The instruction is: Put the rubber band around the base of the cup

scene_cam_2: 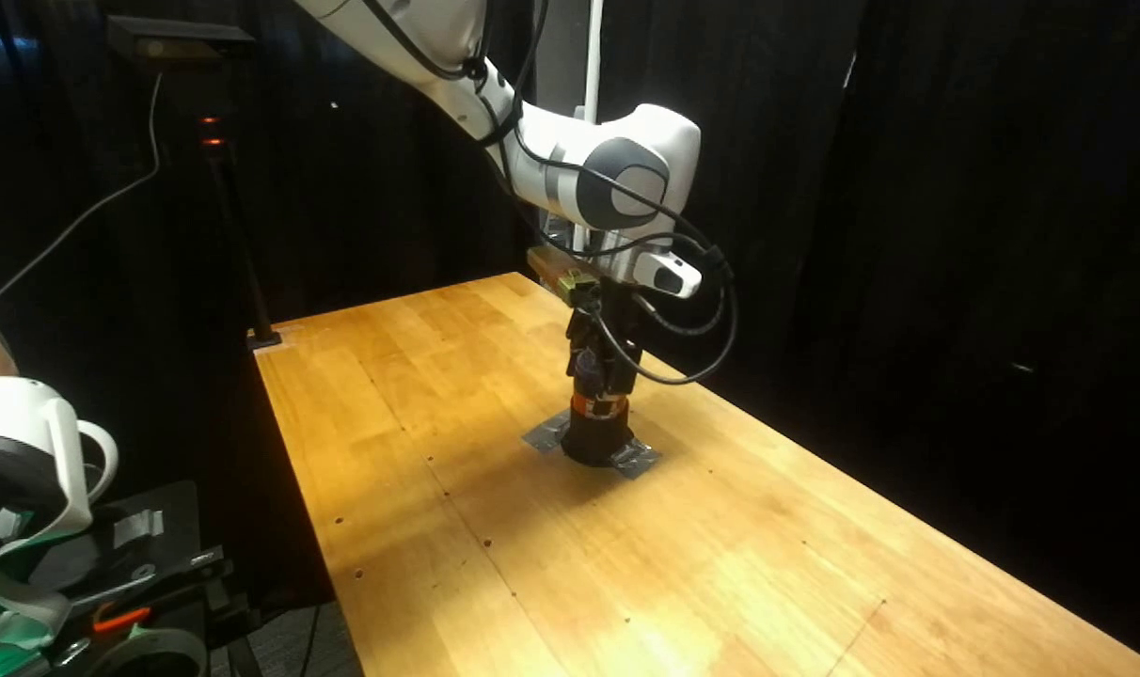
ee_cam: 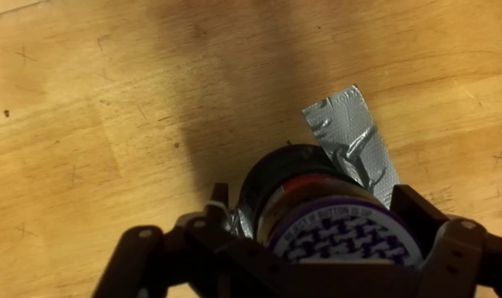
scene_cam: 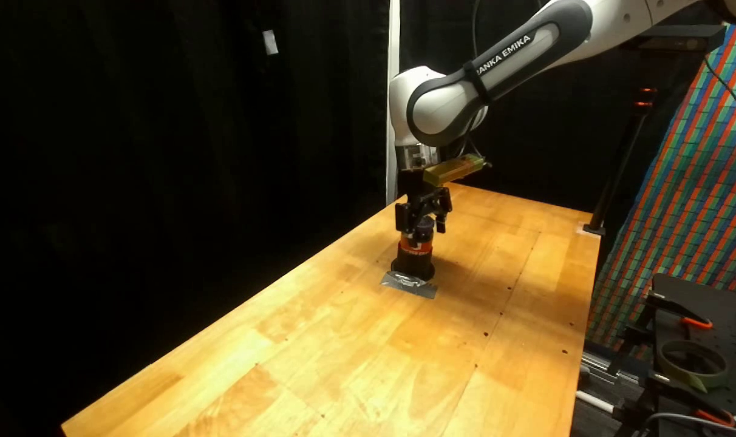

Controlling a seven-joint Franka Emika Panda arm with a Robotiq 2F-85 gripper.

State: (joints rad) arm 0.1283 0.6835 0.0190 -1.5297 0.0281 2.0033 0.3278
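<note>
Cup (scene_cam: 416, 257), dark below, orange label (scene_cam: 425, 247), purple-and-white lid (ee_cam: 344, 236).

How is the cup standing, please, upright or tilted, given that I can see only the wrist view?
Observer: It is upright; in both exterior views the cup shows no lean.
Operator: Thank you. How low does the pincer reach, if you can tell?
Observer: In both exterior views it ends above the cup's black base.
Operator: That helps. Does anything hang near it that I should mind, please?
Observer: Yes, in an exterior view a black cable loops down beside the pincer.
</note>
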